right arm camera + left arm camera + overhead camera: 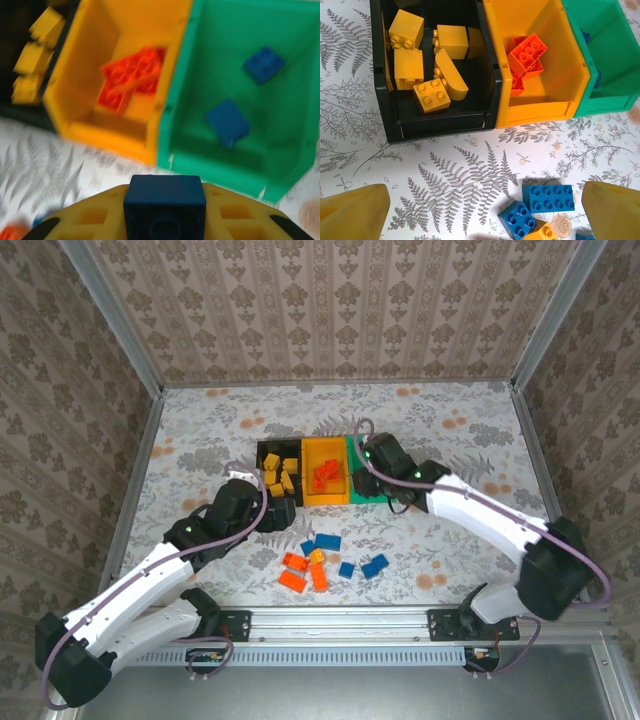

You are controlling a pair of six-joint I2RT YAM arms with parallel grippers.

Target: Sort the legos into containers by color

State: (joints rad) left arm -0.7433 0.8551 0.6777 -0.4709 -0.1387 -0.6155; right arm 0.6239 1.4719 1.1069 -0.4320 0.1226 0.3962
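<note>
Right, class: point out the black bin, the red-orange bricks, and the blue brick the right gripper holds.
black bin [440, 131], left wrist view, near wall.
red-orange bricks [527, 50], left wrist view, top brick's studs.
blue brick [165, 192], right wrist view, facing side.

Loose legos [327, 541] lie on the table [200, 440] before the joined containers [325, 499].

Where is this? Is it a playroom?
Probably a robot practice booth, not a playroom: a left arm and right arm bolted to a metal rail, patterned walls boxing in the table, and bricks beside three bins.
</note>
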